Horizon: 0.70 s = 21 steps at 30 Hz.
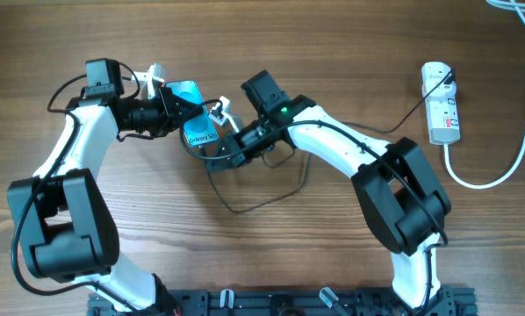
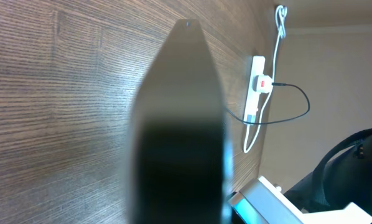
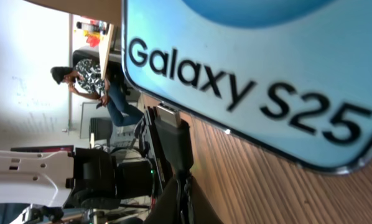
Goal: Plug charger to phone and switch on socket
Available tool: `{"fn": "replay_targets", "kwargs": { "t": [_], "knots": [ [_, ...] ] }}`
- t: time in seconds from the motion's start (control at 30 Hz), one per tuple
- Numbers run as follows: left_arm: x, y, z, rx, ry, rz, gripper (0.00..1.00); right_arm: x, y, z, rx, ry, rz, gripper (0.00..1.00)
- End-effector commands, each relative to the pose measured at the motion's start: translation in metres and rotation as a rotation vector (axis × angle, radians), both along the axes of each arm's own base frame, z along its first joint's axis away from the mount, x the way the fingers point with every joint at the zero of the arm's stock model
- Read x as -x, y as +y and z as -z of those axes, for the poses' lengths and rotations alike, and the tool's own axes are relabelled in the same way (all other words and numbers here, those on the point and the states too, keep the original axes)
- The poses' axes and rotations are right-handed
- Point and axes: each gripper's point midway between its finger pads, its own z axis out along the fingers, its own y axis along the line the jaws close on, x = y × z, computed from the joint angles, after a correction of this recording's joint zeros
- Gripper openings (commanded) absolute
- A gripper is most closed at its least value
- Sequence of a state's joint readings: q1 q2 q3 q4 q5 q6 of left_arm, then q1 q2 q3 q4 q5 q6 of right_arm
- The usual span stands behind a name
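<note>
The phone (image 1: 195,118), teal screen up, is held at the table's back left by my left gripper (image 1: 173,110), which is shut on its left side. In the right wrist view the screen (image 3: 248,56) reads "Galaxy S25". My right gripper (image 1: 220,139) is shut on the charger's connector (image 3: 170,134), whose tip sits right at the phone's lower edge; I cannot tell whether it is seated. The black charger cable (image 1: 240,209) loops on the table and runs to the white socket (image 1: 442,104) at the far right, also seen in the left wrist view (image 2: 257,84).
The thick white cord (image 1: 508,167) curves from the socket toward the right table edge. A dark blurred shape (image 2: 180,137) fills the middle of the left wrist view and hides those jaws. Both grippers meet left of the middle of the wooden table (image 1: 271,263).
</note>
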State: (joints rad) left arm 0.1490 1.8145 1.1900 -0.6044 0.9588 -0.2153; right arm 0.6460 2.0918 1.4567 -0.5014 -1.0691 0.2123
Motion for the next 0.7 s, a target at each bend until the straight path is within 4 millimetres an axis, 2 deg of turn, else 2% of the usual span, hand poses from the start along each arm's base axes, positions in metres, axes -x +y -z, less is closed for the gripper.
{"fn": "replay_targets", "kwargs": {
  "t": [0.0, 0.13, 0.2, 0.3, 0.4, 0.43, 0.53, 0.6, 0.67],
  "knots": [
    [0.000, -0.001, -0.006, 0.000, -0.015, 0.000, 0.04, 0.009, -0.006, -0.006, -0.033, -0.025, -0.049, 0.04],
    [-0.007, 0.021, 0.017, -0.146, 0.069, -0.121, 0.04, 0.025, -0.026, 0.009, 0.061, 0.007, -0.085, 0.04],
    [-0.009, 0.032, 0.025, -0.198, 0.120, -0.189, 0.04, 0.023, -0.049, 0.035, 0.260, 0.001, -0.047, 0.04],
    [-0.009, 0.035, 0.028, -0.219, 0.131, -0.208, 0.04, 0.015, -0.106, 0.077, 0.671, -0.048, 0.036, 0.04],
    [-0.009, 0.035, 0.028, -0.219, 0.131, -0.208, 0.04, 0.000, -0.171, 0.095, 1.068, -0.127, 0.157, 0.04],
    [-0.009, 0.035, 0.028, -0.219, 0.131, -0.208, 0.04, -0.003, -0.180, 0.096, 1.118, -0.130, 0.193, 0.04],
    [-0.009, 0.035, 0.028, -0.219, 0.131, -0.208, 0.04, -0.003, -0.164, 0.095, 1.031, -0.097, 0.197, 0.04],
    [-0.009, 0.035, 0.028, -0.219, 0.131, -0.208, 0.04, -0.004, -0.160, 0.095, 1.021, -0.076, 0.225, 0.04],
    [-0.009, 0.035, 0.028, -0.219, 0.132, -0.208, 0.04, -0.006, -0.160, 0.095, 1.027, -0.073, 0.249, 0.17]
  ]
}}
